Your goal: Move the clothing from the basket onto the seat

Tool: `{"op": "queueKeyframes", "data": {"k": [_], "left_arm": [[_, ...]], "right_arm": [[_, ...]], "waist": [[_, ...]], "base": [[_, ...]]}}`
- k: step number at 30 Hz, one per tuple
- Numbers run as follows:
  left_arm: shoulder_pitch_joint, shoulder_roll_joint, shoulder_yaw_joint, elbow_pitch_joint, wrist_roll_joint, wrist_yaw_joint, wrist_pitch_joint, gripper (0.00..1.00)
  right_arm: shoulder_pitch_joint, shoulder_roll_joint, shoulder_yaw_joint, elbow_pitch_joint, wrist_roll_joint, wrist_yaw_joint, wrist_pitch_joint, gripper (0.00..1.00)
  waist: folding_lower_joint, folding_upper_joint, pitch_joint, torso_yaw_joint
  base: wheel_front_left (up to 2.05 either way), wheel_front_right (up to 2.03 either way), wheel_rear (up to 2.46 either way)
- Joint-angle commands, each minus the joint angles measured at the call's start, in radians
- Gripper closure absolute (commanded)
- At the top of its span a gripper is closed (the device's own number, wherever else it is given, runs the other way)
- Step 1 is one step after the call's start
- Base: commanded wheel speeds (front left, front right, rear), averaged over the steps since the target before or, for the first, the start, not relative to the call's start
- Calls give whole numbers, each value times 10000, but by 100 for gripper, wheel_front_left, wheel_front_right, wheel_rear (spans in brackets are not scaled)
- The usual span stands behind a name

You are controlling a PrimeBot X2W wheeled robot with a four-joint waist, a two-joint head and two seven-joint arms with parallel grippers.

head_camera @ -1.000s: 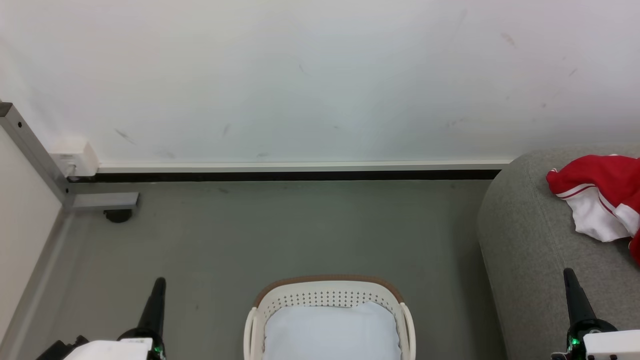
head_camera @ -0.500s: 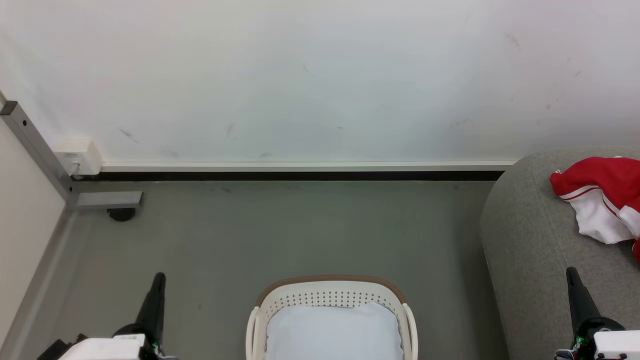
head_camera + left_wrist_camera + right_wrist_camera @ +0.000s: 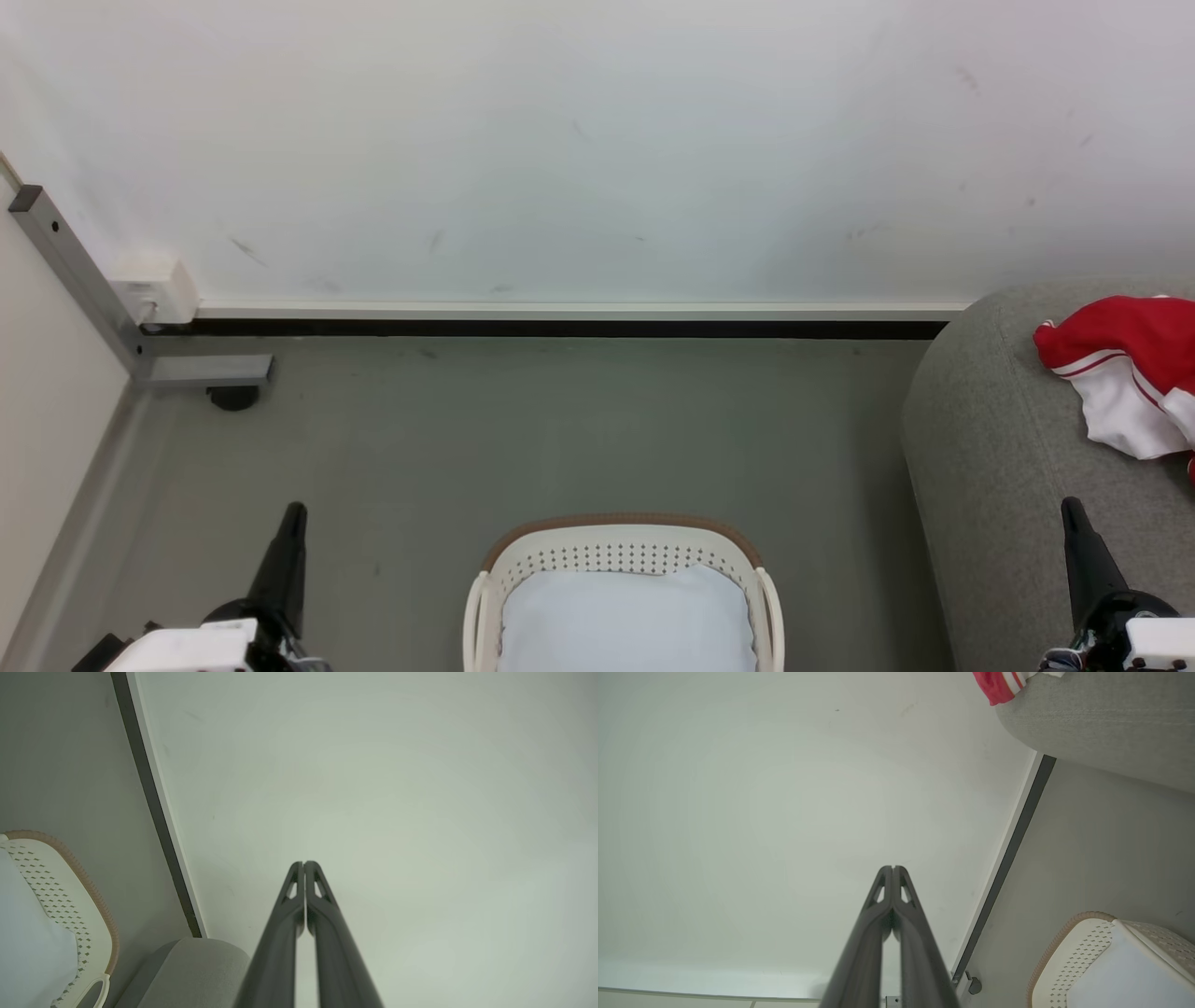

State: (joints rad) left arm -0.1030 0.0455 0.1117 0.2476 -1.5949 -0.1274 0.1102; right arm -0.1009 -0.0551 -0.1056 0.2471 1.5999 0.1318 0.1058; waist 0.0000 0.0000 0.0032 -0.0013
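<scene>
The red and white clothing (image 3: 1125, 369) lies bunched on the grey seat (image 3: 999, 467) at the right edge of the head view; a corner of the clothing (image 3: 1001, 683) also peeks over the seat (image 3: 1101, 723) in the right wrist view. The white basket (image 3: 621, 551) with its brown rim stands on the floor at bottom centre, holding a pale blue-white cushion pad (image 3: 625, 621). My left gripper (image 3: 294, 513) is shut and empty, left of the basket. Beside the seat's front, my right gripper (image 3: 1071, 509) is shut and empty too. Both point at the white wall.
A white wall (image 3: 597, 140) with a dark baseboard runs across the back. A grey metal frame leg (image 3: 196, 371) with a caster and a white wall box (image 3: 154, 287) stand at the left. Grey floor (image 3: 560, 439) lies between wall, basket and seat.
The whole head view has drifted slightly right, so the camera has moved a little. Clothing, basket and both grippers keep their places relative to one another.
</scene>
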Motion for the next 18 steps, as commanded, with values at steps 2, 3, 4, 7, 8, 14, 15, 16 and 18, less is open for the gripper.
{"op": "queueKeyframes", "data": {"k": [2, 3, 4, 7, 8, 14, 15, 16, 18], "left_arm": [[-104, 87, 47, -36, -239, -61, 80, 100], [-102, 85, 44, -36, -239, -61, 78, 100], [-101, 85, 44, -37, -239, -61, 78, 100], [-101, 85, 44, -35, -240, -61, 78, 100], [-101, 85, 44, -35, -240, -61, 78, 100], [-100, 85, 43, -36, -240, -61, 78, 100], [-100, 85, 43, -36, -240, -61, 78, 100], [-100, 85, 43, -36, -240, -61, 78, 100], [-100, 85, 43, -36, -240, -61, 78, 100]], "right_arm": [[-120, 7, -63, -47, 185, -21, 67, 100], [-120, 6, -64, -45, 182, -21, 68, 100], [-120, 7, -63, -45, 181, -21, 69, 100], [-120, 9, -66, -45, 176, -21, 73, 100], [-120, 10, -67, -45, 175, -21, 73, 100], [-120, 14, -71, -44, 169, -21, 62, 100], [-120, 15, -73, -44, 167, -21, 64, 100], [-120, 16, -74, -44, 166, -21, 65, 100], [-121, 16, -75, -44, 164, -21, 67, 100]], "waist": [[0, 0, -2, 13], [0, 0, -2, 13], [0, 0, -2, 13], [0, 0, -2, 13], [0, 0, -2, 13], [0, 0, -1, 13], [0, 0, -1, 13], [0, 0, -1, 13], [0, 0, -1, 13]], "base": [[0, 0, 0], [0, 0, 0], [0, 0, 0], [0, 0, 0], [0, 0, 0], [0, 0, 0], [0, 0, 0], [0, 0, 0], [0, 0, 0]]}}
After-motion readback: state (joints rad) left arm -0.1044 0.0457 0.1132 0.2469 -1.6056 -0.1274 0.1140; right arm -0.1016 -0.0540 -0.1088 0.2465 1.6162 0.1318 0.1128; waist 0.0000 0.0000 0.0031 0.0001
